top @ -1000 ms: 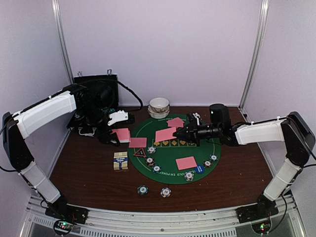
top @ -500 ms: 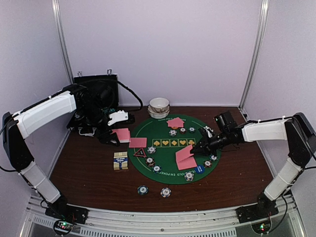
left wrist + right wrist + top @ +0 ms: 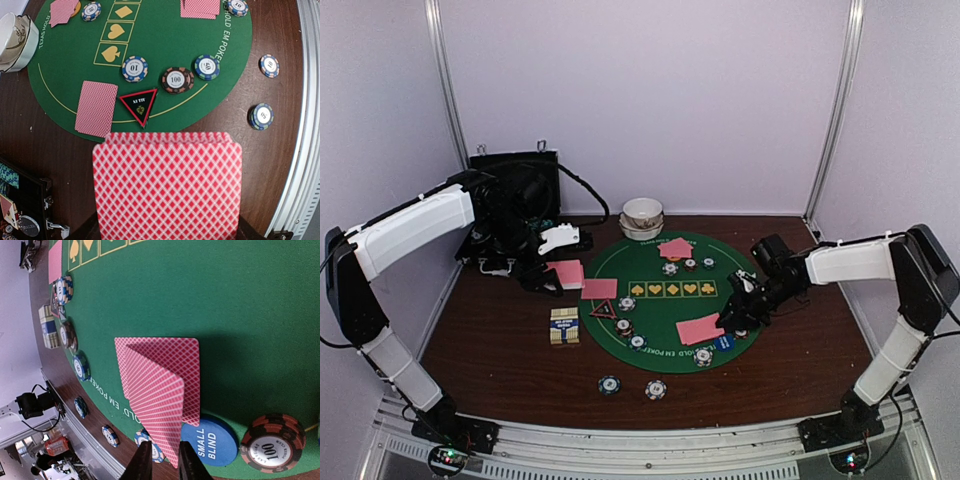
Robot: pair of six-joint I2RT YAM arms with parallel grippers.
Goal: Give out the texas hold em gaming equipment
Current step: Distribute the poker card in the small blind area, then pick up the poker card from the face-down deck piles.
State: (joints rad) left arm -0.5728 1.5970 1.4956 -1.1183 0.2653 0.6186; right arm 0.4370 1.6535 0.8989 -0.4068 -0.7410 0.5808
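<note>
**R tool at card pair on mat; L tool holds the stack**

R tool [image 3: 730, 318] sits low over the right part of the green poker mat [image 3: 665, 318], right of ctr in the top view. In its wrist view the fingertips [image 3: 144, 455] stand slightly apart at the btm edge, w/ one corner of a pink-backed card pair [image 3: 160, 385] in the gap. They have let go. One card lies flat on the mat and the other overlaps it at a slant. A blue "SMALL BLIND" disc [image 3: 207, 446] and a brown 100 chip [image 3: 272, 442] lie just beside the pair, btm right.

L tool [image 3: 552, 276] is clenched on a stack of pink-backed cards [image 3: 167, 187] that fills the btm of its wrist view. The stack is held over the brown surface [image 3: 500, 345], just left of the mat. Above the stack in that frame are a red-rimmed triangle marker [image 3: 139, 103], a single card [image 3: 96, 107] and a row of chips [image 3: 177, 80] on the mat. Two more chips [image 3: 262, 116] lie on bare wood at right. White bowls [image 3: 642, 215] sit at the mat's top edge in the top view.
</note>
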